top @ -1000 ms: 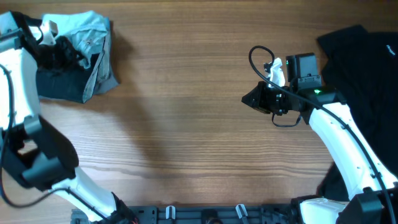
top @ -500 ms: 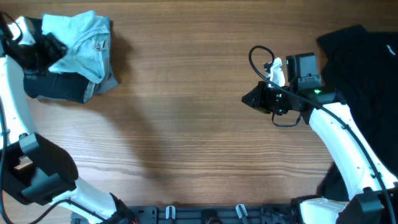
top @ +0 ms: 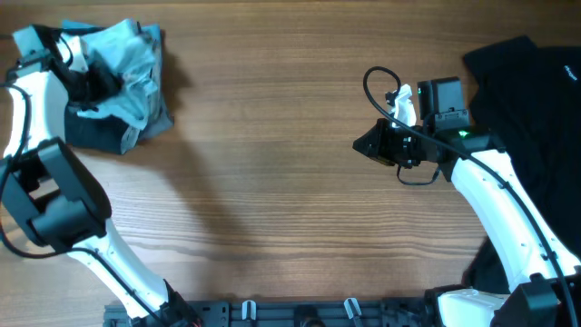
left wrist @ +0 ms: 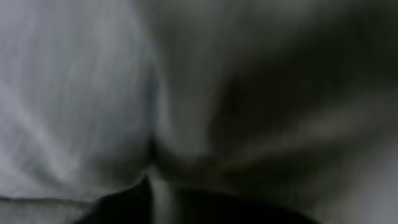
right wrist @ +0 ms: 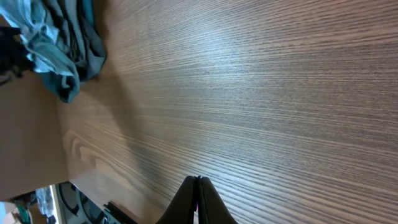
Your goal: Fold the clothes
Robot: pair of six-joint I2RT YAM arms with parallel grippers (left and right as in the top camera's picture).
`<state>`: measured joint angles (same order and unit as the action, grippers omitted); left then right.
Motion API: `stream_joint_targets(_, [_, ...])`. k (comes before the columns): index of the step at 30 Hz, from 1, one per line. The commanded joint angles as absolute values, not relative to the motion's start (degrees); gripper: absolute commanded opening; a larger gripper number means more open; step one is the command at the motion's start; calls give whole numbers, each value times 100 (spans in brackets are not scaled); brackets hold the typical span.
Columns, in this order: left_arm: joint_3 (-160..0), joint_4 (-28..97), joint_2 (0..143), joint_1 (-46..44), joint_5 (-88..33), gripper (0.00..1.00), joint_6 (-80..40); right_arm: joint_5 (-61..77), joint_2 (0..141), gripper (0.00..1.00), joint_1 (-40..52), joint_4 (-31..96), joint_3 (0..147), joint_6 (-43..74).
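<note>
A light-blue T-shirt [top: 136, 59] lies bunched on a dark garment [top: 95, 136] and a grey one [top: 161, 118] at the table's far left. My left gripper [top: 91, 84] is down in this pile, and the light-blue cloth moves with it, but it is now opening. The left wrist view is filled with blurred pale cloth [left wrist: 68, 93] and dark folds, with the fingers hidden. My right gripper [top: 360, 145] is shut and empty over bare wood right of centre [right wrist: 199, 180]. The pile also shows in the right wrist view [right wrist: 46, 43].
A large black garment [top: 536, 109] lies spread at the far right, running down the right edge under my right arm. The wooden tabletop [top: 263, 182] stretches between the two heaps. A black rail [top: 290, 313] runs along the front edge.
My left gripper swung left, spreading the light-blue T-shirt, then came back right, and the shirt is bunched again. The right arm has not moved.
</note>
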<state>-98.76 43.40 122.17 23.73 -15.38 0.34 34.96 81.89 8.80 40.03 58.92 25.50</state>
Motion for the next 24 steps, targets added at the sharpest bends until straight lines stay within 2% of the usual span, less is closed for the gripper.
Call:
stream_joint_targets(1, [-9918, 4414, 12090, 2593, -1306, 62, -217, 3568, 8132, 4, 882, 3986, 5990, 2536])
stream_joint_targets(9, [-10541, 5046, 10431, 2609, -2882, 80, 412, 2939, 7878, 4, 882, 4077, 6182, 2204])
stream_joint_targets(15, [-10545, 5874, 8654, 2252, -3057, 83, 1074, 2036, 6622, 5, 880, 4327, 6925, 1234])
stream_joint_targets(16, [-10543, 6099, 8425, 2178, -3057, 90, 1074, 2038, 6407, 8, 880, 4261, 6995, 1094])
stream_joint_targets(17, [-10543, 6335, 8208, 2108, -3050, 100, 1074, 2034, 6198, 14, 880, 4195, 7032, 1009])
stream_joint_targets(18, [-10543, 6571, 8016, 2056, -3009, 100, 1070, 2034, 5979, 24, 880, 4097, 7035, 961])
stream_joint_targets(20, [-10543, 7048, 7695, 1994, -2947, 99, 1068, 2034, 5645, 58, 880, 4034, 7035, 895])
stream_joint_targets(21, [-10538, 7345, 7529, 1992, -2897, 100, 1052, 2036, 5426, 90, 880, 4034, 7035, 897])
stream_joint_targets(22, [-10538, 7509, 7450, 1992, -2849, 100, 1028, 2038, 5275, 100, 880, 4056, 7035, 899])
stream_joint_targets(24, [-10538, 7964, 7290, 1992, -2687, 100, 1031, 2038, 5004, 100, 880, 4202, 7035, 904])
